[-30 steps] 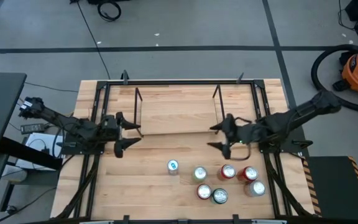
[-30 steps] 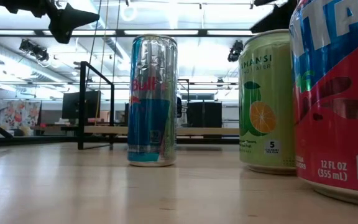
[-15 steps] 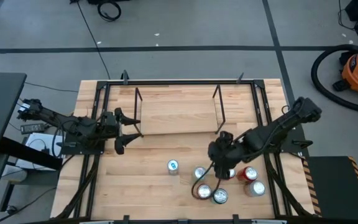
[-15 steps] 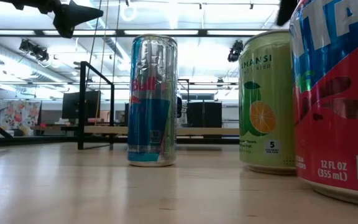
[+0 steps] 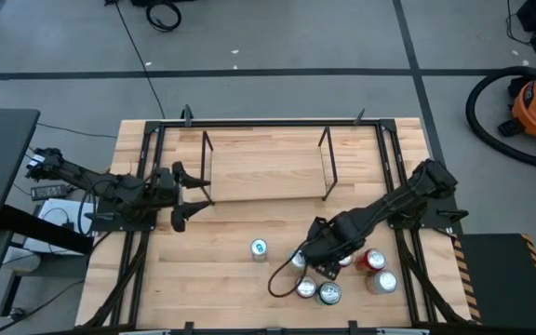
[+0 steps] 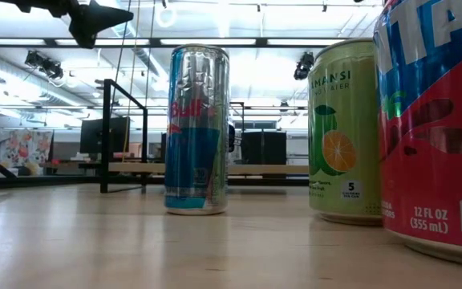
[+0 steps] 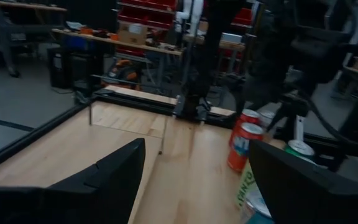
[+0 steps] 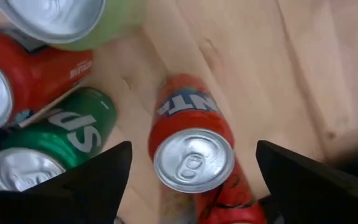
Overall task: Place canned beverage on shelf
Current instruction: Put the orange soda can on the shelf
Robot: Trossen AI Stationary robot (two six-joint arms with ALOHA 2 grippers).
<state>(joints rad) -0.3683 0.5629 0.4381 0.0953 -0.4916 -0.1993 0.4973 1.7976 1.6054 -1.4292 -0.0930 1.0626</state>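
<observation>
Pickup step, I'd say: right gripper (image 8: 188, 186) hovers fingers spread, empty, over the red Fanta can (image 8: 193, 149) standing beside the Sprite can (image 8: 48, 140); next, lower and squeeze, shelf (image 5: 263, 167) waits beyond.

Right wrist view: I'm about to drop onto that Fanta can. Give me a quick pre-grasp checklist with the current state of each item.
1. Right end effector open, fingers either side of the Fanta can: ok.
2. Fanta can upright, lid up: ok.
3. Room around it: the green Sprite can stands close by; a finger may brush it: not ok.
4. Shelf deck free of cans: ok.
5. Left end effector parked at the shelf's left end, off the path: ok.
6. Finger depth on the can: cannot tell.
</observation>
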